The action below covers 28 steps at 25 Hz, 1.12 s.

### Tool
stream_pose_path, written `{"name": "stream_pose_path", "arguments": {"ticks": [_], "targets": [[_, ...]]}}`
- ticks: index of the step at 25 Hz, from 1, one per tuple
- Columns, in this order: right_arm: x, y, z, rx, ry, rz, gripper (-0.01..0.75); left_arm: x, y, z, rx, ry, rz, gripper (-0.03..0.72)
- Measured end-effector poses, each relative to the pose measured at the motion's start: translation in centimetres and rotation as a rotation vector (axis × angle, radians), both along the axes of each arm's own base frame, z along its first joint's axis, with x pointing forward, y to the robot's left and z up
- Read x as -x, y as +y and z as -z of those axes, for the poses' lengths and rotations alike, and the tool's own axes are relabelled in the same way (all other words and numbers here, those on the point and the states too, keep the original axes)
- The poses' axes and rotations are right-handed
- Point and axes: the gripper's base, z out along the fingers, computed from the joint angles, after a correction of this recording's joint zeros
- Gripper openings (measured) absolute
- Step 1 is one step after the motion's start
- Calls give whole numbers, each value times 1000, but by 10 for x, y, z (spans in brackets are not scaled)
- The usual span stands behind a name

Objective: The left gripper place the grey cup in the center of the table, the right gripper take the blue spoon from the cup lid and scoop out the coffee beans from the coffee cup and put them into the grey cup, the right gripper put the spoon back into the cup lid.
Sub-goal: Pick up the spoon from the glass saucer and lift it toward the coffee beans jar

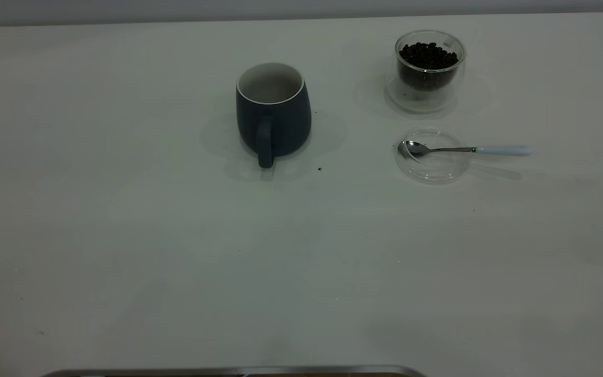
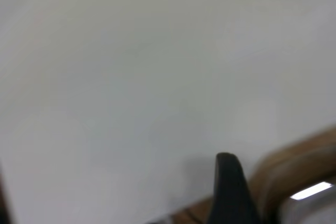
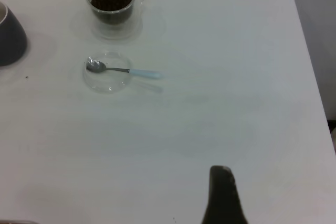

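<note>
Both my grippers are open; one dark fingertip [image 3: 223,192] shows per wrist view. The grey cup [image 1: 273,112] sits mid-table; the blue spoon [image 1: 464,150] at its three o'clock could slide off the cup lid [image 1: 432,156] if nudged.

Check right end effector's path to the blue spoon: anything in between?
Nothing visible. In the right wrist view, bare table lies between the right end effector and the blue spoon, whose bowl rests in the cup lid.
</note>
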Motion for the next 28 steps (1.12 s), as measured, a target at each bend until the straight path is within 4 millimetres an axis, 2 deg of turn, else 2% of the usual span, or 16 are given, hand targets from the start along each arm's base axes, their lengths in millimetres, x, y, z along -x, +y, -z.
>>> {"name": "stream_pose_path", "arguments": {"ticks": [2,6,10,14,28], "targets": [[0,0,0,0,0,0,565,24,7,18,54,5,35,567],[0,0,0,0,0,0,565,56,16,48,140,-2,89,567],[0,0,0,0,0,0,565,71,20,72,168,-13,124,567],[0,0,0,0,0,0,565,76,23,92,147,-16,154,567],[0,0,0,0,0,0,565,78,24,95,161,-57,133,567]]}}
